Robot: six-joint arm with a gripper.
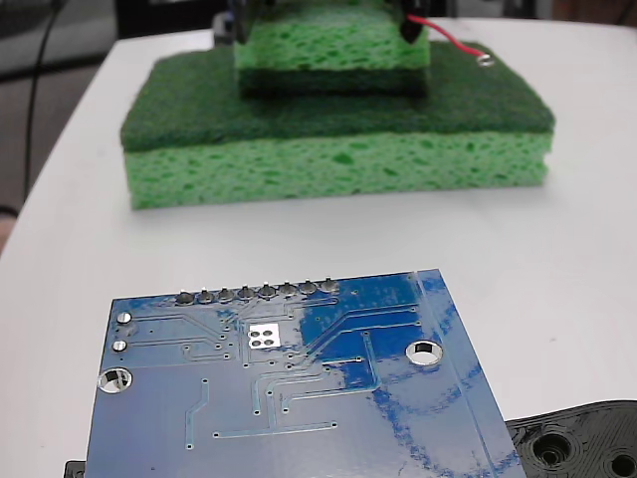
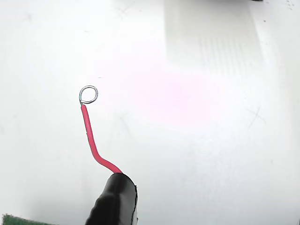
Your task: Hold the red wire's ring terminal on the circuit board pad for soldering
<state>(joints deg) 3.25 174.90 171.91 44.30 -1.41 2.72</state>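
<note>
The blue circuit board [image 1: 299, 398] lies at the front of the fixed view, and its small silver pad [image 1: 265, 336] sits left of centre below a row of solder dots. The red wire [image 1: 453, 40] is far behind it, at the top right over the green sponges. Its ring terminal [image 1: 485, 60] hangs by the big sponge's back right corner. In the wrist view the red wire [image 2: 91, 138] rises from its black sleeve [image 2: 115, 201] to the ring terminal [image 2: 88, 94] over bare white table. My gripper [image 1: 237, 18] shows only as dark parts at the top edge.
A small green sponge [image 1: 333, 45] lies on a large one [image 1: 338, 149] at the back. A black plastic part with holes [image 1: 582, 443] lies by the board's right corner. White table [image 1: 557, 259] separates sponges and board.
</note>
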